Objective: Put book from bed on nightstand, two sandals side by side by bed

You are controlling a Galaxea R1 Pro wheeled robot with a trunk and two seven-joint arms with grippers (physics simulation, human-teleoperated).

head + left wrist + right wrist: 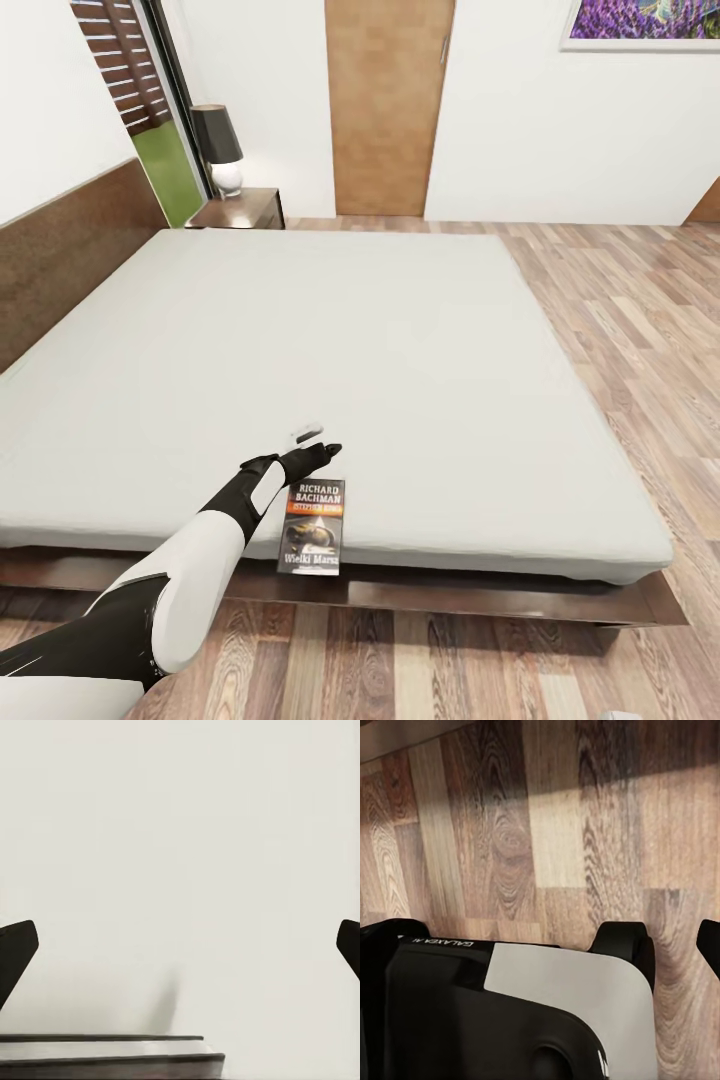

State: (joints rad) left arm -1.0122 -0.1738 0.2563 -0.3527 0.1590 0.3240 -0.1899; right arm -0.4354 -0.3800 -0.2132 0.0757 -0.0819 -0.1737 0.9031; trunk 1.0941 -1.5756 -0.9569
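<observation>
I am reaching my left gripper (312, 440), jaws spread wide, over the pale grey mattress of the bed (400, 340), just beside the thin dark paperback book (313, 527) lying at its near edge. Nudging it sideways could push it onto the floor.

White walls (540, 140), brown plank floor (640, 330). Wooden door (385, 105) at the far wall, lavender picture (645, 22) beside it. Slatted window (130, 70) in the corner, black-shaded lamp (218, 145) just before it.
</observation>
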